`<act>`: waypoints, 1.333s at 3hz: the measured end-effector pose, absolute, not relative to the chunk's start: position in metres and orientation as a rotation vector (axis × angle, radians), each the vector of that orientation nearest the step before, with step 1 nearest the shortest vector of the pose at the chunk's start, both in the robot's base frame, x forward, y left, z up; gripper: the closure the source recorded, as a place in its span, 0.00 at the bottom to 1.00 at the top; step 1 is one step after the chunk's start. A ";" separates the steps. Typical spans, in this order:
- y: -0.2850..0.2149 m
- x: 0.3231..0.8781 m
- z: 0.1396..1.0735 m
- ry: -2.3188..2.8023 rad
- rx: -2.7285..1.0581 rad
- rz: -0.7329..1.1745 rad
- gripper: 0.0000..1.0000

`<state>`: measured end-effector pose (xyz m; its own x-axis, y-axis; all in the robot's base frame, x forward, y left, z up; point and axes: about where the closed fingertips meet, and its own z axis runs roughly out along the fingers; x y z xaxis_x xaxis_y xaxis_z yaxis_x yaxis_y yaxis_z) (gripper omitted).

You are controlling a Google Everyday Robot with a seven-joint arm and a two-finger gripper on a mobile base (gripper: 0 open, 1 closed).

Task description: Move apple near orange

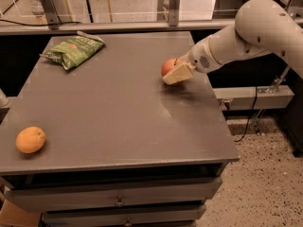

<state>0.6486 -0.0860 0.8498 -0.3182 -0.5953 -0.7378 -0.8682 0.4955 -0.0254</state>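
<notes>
The orange (31, 140) sits at the front-left corner of the desk (118, 117), and the green chip bag (75, 50) lies far back. The apple (168, 66) is near the right edge, with my gripper (176, 73) closing around it. I'd carry it low and diagonally, slow early, and set it beside the orange without nudging it.

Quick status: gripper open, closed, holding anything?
The gripper is closing on the apple, over the right side of the table, far from the orange.
</notes>
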 end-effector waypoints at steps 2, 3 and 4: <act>-0.071 0.592 0.899 1.955 -1.273 0.649 1.00; -0.068 0.586 0.897 1.960 -1.291 0.672 1.00; -0.068 0.587 0.894 1.953 -1.296 0.711 1.00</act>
